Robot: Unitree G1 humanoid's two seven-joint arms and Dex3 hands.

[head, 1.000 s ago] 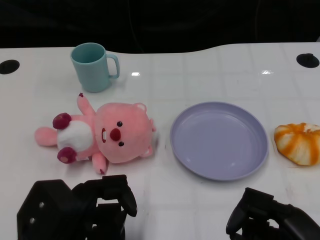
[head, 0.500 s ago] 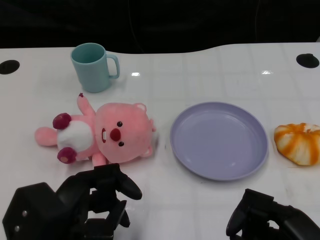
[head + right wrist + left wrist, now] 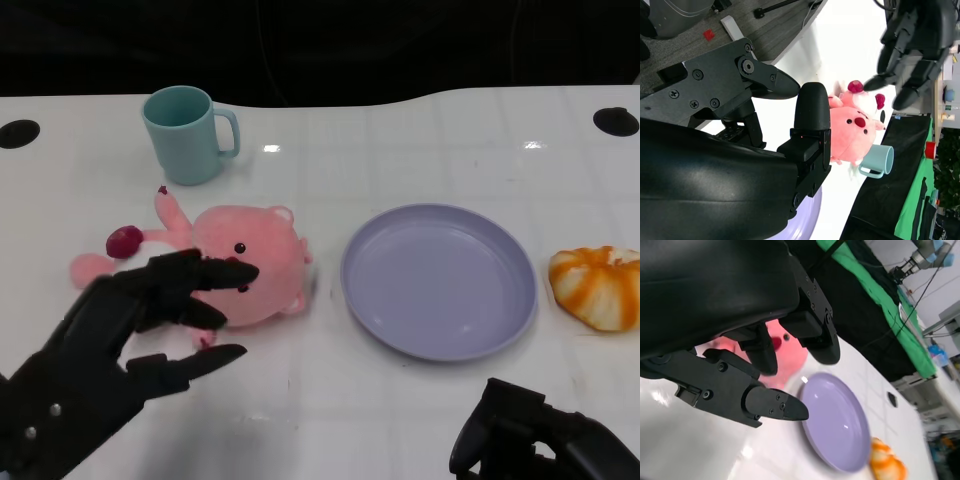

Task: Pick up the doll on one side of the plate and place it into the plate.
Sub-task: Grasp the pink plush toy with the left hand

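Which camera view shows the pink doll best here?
The right wrist view: the pink doll shows nearly whole. In the head view the left robot hand hides part of it; the left wrist view shows only a blurred patch.

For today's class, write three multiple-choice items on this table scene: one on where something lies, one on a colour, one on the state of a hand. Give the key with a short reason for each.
1. Where does the pink doll lie relative to the plate?
A. on the plate
B. beside it, toward the robot's left
C. beside it, toward the robot's right

2. What colour is the mug?
A. teal
B. red
C. yellow

3. What is the left hand doing?
A. gripping the mug
B. lifting the doll
C. spread open above the doll, holding nothing

Key: 1 B, the doll lies on the table left of the plate. 2 A, the mug is plainly teal. 3 C, its fingers are apart with nothing between them.
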